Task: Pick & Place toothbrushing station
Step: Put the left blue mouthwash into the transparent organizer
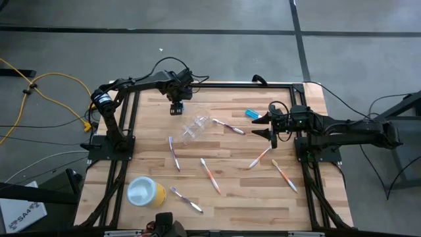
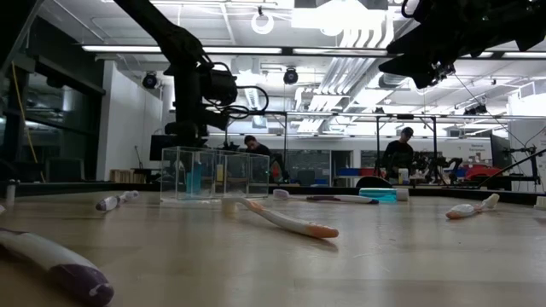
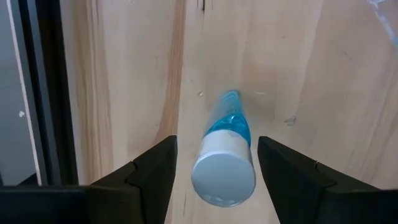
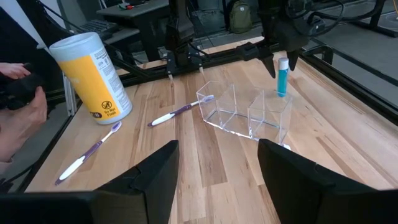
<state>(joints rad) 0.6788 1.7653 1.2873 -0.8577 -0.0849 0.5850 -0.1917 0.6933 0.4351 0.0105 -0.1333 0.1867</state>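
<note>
Blue tube [image 3: 225,146] upright on the surface [image 3: 323,74], between your left gripper [image 3: 214,171] fingers, released
Lower straight and centre before clenching; right gripper [image 4: 217,168] waits spread, facing the clear organiser [image 4: 245,112]

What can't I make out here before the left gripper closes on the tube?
- High view: the blue tube is hidden beneath the left gripper; the wrist views show it.
- Left wrist view: looking down the tube, how high the open fingers sit on it cannot be told.
- High view: the clear holder is too small to show its dividers.
- Low view: the nearest toothbrush is blurred and cut off by the left edge.
</note>
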